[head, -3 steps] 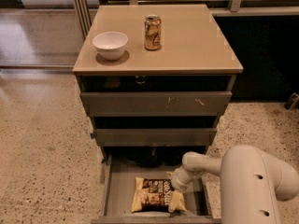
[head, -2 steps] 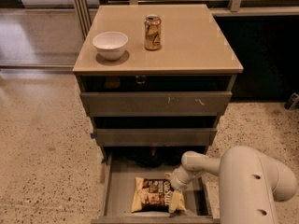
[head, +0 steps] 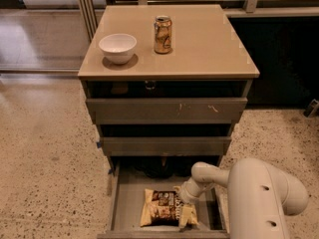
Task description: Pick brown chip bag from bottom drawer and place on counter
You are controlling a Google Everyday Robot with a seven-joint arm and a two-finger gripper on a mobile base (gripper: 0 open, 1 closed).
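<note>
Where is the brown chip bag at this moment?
In the camera view, the brown chip bag lies flat in the open bottom drawer, low in the picture; the gripper is at its right-hand end.

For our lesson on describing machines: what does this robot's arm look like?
The arm is smooth off-white, made of thick rounded tubular segments; small dark round holes dot the big near one. No cables or lettering show. It narrows toward the gripper, down in the bottom drawer at one end of the brown chip bag.
</note>
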